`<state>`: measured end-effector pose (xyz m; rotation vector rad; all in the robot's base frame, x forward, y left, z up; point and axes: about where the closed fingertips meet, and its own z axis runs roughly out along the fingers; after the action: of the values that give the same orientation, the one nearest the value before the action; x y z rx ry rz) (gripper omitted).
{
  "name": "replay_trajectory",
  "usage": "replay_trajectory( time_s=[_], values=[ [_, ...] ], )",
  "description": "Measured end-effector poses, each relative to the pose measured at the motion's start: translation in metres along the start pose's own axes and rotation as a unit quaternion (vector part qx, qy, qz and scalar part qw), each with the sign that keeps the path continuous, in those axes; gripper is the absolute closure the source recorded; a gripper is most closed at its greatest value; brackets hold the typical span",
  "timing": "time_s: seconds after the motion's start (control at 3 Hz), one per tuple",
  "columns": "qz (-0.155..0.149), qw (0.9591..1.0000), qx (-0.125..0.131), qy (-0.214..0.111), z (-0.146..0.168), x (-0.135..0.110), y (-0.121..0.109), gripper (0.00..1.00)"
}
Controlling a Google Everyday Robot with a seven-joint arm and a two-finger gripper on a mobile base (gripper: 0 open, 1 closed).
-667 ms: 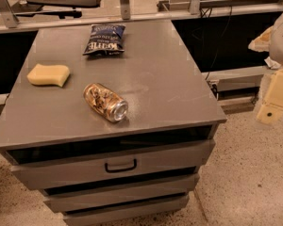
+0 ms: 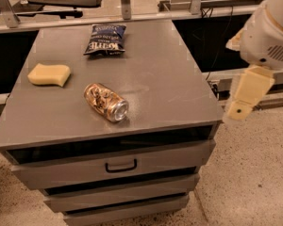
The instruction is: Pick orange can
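Camera view: nearest, 3 grey drawers [image 2: 118,166] sit under the surface [image 2: 170,79]. On it, the orange can [image 2: 106,102] lies on its side near the front edge, silver end facing front-right. Off the right edge, well apart from the can, hangs the gripper [image 2: 243,100]; its jaws stand fully open. Farther back lie a yellow sponge [image 2: 49,74] at left, then a dark blue chip bag [image 2: 105,39].

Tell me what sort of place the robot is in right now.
Probably a lab or workshop test area: a grey drawer cabinet used as a bench, a speckled floor, and cables behind. The orange can lies on its side on top; the gripper hangs beyond the cabinet's right side.
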<state>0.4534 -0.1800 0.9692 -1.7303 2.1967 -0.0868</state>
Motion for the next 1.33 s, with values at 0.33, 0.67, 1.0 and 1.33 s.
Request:
replay_trajectory(
  time_s=[0.33,0.67,1.0,1.33],
  values=[
    [-0.007,0.9997,-0.007,-0.021,0.032,-0.056,-0.003,0.00],
    [-0.010,0.9987,-0.024,-0.043,0.071,-0.120,-0.003,0.00],
    [-0.007,0.9968,-0.042,-0.067,0.106,-0.171,0.001,0.00],
    [0.002,0.9944,-0.062,-0.086,0.135,-0.207,0.005,0.00]
  ],
)
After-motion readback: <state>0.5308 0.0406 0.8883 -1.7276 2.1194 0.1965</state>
